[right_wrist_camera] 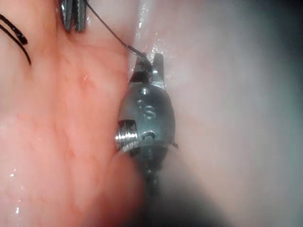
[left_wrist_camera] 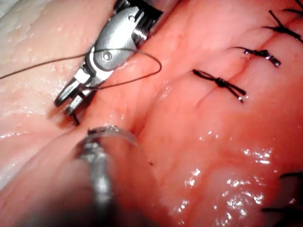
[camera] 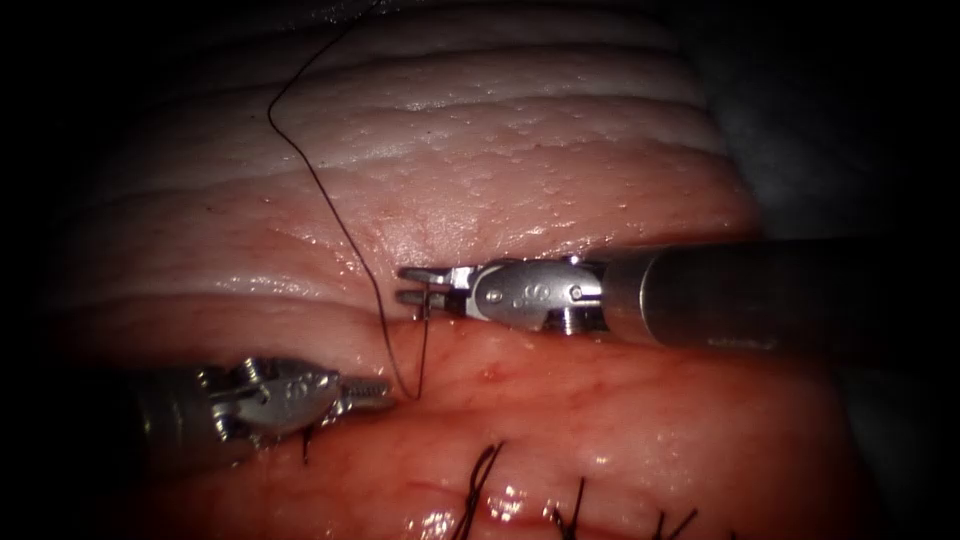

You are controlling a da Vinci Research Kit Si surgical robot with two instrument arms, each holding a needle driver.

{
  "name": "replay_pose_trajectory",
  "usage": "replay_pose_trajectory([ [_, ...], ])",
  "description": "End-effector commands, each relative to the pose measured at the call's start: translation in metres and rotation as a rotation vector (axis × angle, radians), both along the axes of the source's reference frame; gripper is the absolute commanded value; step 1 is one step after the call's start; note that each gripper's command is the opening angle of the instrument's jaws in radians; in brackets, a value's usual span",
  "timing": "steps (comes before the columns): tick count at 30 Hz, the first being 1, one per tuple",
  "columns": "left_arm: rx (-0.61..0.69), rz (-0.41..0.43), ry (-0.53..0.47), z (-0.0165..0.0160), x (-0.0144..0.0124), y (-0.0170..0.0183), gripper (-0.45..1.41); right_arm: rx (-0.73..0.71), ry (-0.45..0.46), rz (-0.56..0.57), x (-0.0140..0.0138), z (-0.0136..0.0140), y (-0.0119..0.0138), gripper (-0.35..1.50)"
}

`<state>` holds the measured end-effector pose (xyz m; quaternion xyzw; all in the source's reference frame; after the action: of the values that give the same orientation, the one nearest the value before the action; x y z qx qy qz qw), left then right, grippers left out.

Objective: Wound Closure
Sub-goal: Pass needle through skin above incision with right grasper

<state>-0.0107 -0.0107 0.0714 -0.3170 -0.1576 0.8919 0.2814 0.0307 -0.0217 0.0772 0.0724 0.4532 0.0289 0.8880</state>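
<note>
Endoscope view: the tissue (camera: 480,190) is lit centrally, with heavy dark falloff toward all edges, deepest at 3 and 9 o'clock. Wet glare is noted at 6 o'clock. Left wrist view: bright, with the near left hand (left_wrist_camera: 97,156) blurred. Right wrist view: soft throughout.

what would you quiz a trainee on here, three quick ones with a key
1. True or false: the right pincer enters from the endoscope view's left.
2. The thread crosses the tip of which tool? A: left pincer. B: right pincer.
3. Fill in: in the endoscope view, dark tied ___ lie on the tissue below both tools.
Key: 1 false; 2 B; 3 stitches.
</note>
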Motion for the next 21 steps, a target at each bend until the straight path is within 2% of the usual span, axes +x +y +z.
replay_pose_trajectory([
  [1, 0.000, 0.000, -0.001, 0.0005, -0.0005, -0.0001, -0.16, 0.028, -0.011, 0.006, 0.0007, 0.0008, -0.0005, -0.35],
  [11, -0.004, 0.003, 0.000, 0.0005, -0.0006, -0.0001, -0.18, 0.156, -0.019, 0.039, 0.0004, 0.0014, -0.0011, -0.35],
  [21, -0.004, 0.010, 0.000, 0.0003, -0.0006, -0.0002, -0.18, 0.276, -0.048, -0.028, 0.0002, 0.0030, -0.0030, -0.35],
])
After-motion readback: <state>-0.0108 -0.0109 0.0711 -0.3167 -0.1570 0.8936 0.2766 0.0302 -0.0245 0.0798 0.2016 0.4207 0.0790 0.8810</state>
